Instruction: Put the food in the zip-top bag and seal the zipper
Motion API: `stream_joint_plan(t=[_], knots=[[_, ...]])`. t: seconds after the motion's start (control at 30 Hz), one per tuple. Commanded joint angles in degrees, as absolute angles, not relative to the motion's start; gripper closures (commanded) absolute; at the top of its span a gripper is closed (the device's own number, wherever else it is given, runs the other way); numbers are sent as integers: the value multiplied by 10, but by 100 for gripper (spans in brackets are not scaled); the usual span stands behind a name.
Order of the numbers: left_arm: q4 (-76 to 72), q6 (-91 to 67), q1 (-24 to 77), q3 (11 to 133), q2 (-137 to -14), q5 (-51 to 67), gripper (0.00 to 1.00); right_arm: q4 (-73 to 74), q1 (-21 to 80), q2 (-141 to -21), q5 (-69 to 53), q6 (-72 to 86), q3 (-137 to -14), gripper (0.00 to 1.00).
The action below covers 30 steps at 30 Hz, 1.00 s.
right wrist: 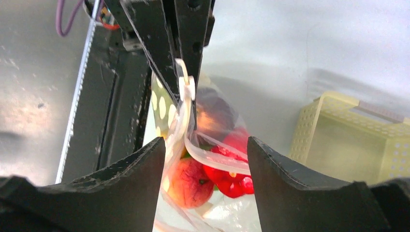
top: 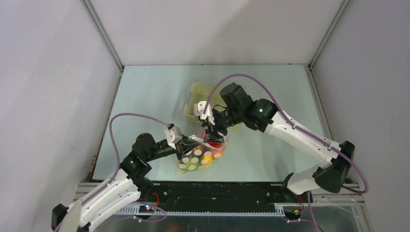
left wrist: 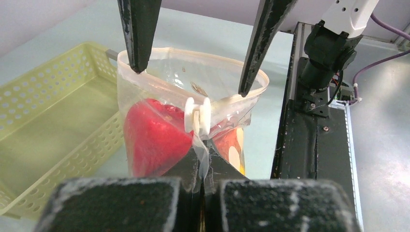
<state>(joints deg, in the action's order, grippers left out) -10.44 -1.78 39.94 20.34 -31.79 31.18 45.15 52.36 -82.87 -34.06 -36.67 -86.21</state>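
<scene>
Left pincer [left wrist: 200, 186] is shut tight on the bag [left wrist: 164, 82], its two pads pinching a fold of clear film just under the white slider [left wrist: 197, 116]. From that grip the bag rises with its mouth upward and gaping. The zipper [left wrist: 208, 54] runs round the rim as a thicker clear band, its two sides apart. The food [left wrist: 154, 140] is inside: a big red piece presses against the near wall. The right wrist view adds an orange-pink piece, smaller red ones and a dark purple one behind the film. From above, yellow and green pieces show through the dotted lower part, which lies toward the near edge of the table [top: 145, 96]. Whether the bag's bottom rests on the table cannot be told. Right pincer [right wrist: 205, 142] hangs over the mouth from the far side, spread wide and holding nothing, one fingertip at each end of the rim. Whether the tips touch the film is unclear. Beyond the bag, just behind the right wrist, sits the pale yellow basket [top: 190, 104], its latticed walls upright, on the far half of the table.
</scene>
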Motion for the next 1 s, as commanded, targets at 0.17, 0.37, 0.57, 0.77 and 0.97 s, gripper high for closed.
stream_joint_plan(t=[0.17, 0.37, 0.57, 0.77, 0.97], knots=[[-183, -37, 401, 202, -327, 329, 100, 189, 530, -789, -410, -200, -787, 37], [-198, -51, 401, 205, -346, 363, 100, 180, 534, -805, -425, -201, -787, 40], [-230, -41, 400, 180, -313, 358, 100, 218, 532, -805, -456, -227, -787, 45], [-219, -46, 401, 181, -291, 354, 100, 245, 539, -805, -472, -240, -787, 46], [-184, -34, 401, 196, -296, 397, 100, 228, 550, -811, -466, -237, -787, 47]])
